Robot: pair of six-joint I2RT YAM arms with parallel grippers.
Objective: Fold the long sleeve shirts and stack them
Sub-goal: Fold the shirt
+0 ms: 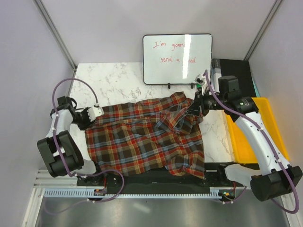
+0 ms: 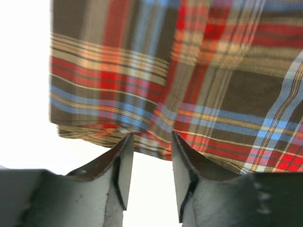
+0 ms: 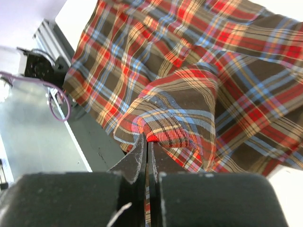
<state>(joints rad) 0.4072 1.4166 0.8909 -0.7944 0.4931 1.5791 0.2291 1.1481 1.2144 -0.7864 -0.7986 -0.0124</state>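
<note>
One soft red-orange plaid flannel shirt point(image 1: 142, 137) sprawls across the white marble table point(image 1: 113, 80), my right gripper point(image 3: 147, 140) pinched on its far-right fold, my left gripper point(image 2: 151, 137) parted at the left hem: light, floppy, so I'd grab edges.

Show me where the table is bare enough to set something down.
Most room: back left of the table, bordered by the whiteboard and the shirt. A narrower strip runs between the shirt and the yellow bin. Middle and front are crowded, covered by the shirt.
</note>
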